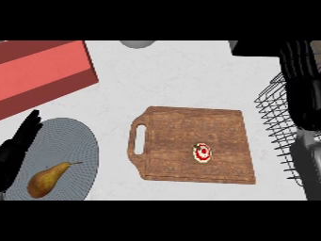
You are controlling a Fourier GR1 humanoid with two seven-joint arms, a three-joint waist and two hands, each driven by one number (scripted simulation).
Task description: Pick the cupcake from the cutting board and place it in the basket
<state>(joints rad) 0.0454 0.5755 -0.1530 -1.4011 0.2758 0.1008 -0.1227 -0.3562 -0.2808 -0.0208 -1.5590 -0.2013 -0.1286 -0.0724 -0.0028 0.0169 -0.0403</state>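
We see the right hand [310,101], black, up at the counter's right edge on its grey forearm [317,167], over the black wire basket [274,120]; its fingers run long and straight toward the far edge, pressed close together, holding nothing. The left hand [13,146] shows at the counter's left edge, fingers straight and slightly fanned, pointing up and to the right, resting over the left rim of the grey oval woven placemat [76,136].

The basket's visible wire wall and floor show nothing inside, though the right hand and forearm hide much of it. On the placemat lies a yellow-brown pear [46,179], stem toward the right.

The small round cupcake with white and red top [202,152] sits on the brown wooden cutting board [190,127], right of the board's middle and nearer its front edge, apart from both hands. We see it from above as a circle, so no long axis or heading can be told. The board's handle slot faces left.

A red box [31,77] sits at the counter's far left corner.
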